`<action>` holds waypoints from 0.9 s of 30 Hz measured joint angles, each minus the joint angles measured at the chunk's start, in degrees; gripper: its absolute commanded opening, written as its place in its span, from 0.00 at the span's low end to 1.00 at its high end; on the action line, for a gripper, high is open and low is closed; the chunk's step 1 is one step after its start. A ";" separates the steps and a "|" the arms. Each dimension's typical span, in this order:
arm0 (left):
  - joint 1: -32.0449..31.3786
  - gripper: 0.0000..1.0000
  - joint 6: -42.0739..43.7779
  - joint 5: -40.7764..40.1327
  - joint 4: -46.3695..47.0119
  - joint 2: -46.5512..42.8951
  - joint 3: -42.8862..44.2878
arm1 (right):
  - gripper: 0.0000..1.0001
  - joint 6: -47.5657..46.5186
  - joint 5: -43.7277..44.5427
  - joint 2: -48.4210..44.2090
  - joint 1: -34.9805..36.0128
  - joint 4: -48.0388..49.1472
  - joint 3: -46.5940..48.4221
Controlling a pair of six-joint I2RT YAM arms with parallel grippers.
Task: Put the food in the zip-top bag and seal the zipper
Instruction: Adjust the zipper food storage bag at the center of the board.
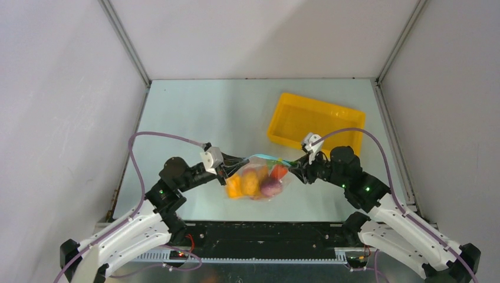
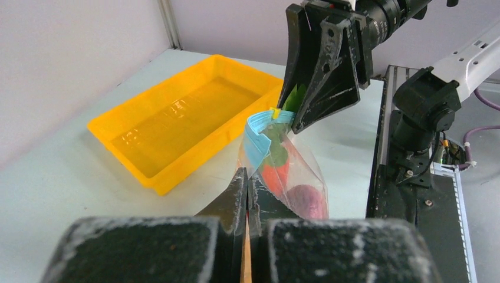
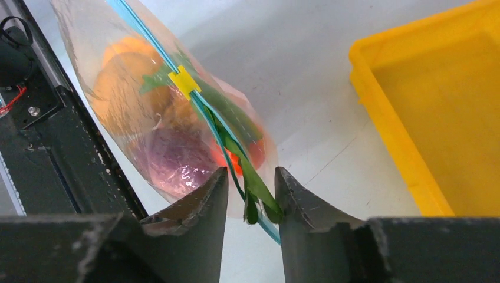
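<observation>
Food [image 1: 250, 181] sits inside the bag [image 1: 259, 180], which is stretched between the two arms over the near part of the desk [image 1: 194, 112]. I cannot tell whether the bag's bottom touches the desk.

Through the clear plastic I see orange fruit [image 3: 121, 82] on the left, a purple onion [image 3: 171, 162] low down and a red carrot [image 2: 274, 174] towards the right arm.

The zipper [image 3: 143, 33] runs along the top edge from one arm to the other, with a small yellow slider [image 3: 184, 82] on it, nearer the right arm.

The left end effector [image 2: 247, 194] is pinched tight on the bag's left corner, fingers pressed together on the plastic.

The right end effector [image 3: 250, 194] is at the other end of the zipper. Its fingers stand a narrow way apart, one on each side of the teal strip. The carrot's green leaf [image 3: 247, 177] lies in that gap too. From the left wrist view the slider is just beside those fingertips.

The yellow tray [image 1: 315, 121] lies behind the right arm, apart from the bag.
</observation>
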 measured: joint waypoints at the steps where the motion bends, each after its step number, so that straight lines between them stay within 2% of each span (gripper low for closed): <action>1: 0.00 0.00 0.11 0.02 0.00 0.00 0.00 | 0.32 -0.11 -0.57 -0.28 -0.42 0.39 0.00; 6: 0.00 0.00 0.09 -0.68 0.20 0.07 -0.02 | 0.12 0.94 -3.56 -2.91 -1.70 0.94 0.00; 10: 0.00 0.00 -0.07 -3.21 1.36 0.57 -0.02 | 0.00 3.15 -6.64 -4.83 -1.75 0.98 0.00; 16: 0.00 0.00 -1.53 -6.67 3.63 2.12 -0.02 | 0.01 6.58 -11.65 -3.06 -1.57 -0.52 3.02; 20: 0.00 0.00 -1.53 -6.40 4.35 2.58 -0.02 | 0.00 7.43 -10.40 -1.11 -0.98 -3.39 4.81; 27: 0.00 0.00 -0.98 -4.28 4.09 2.64 -0.02 | 0.00 10.84 -10.03 2.82 1.49 -2.60 4.87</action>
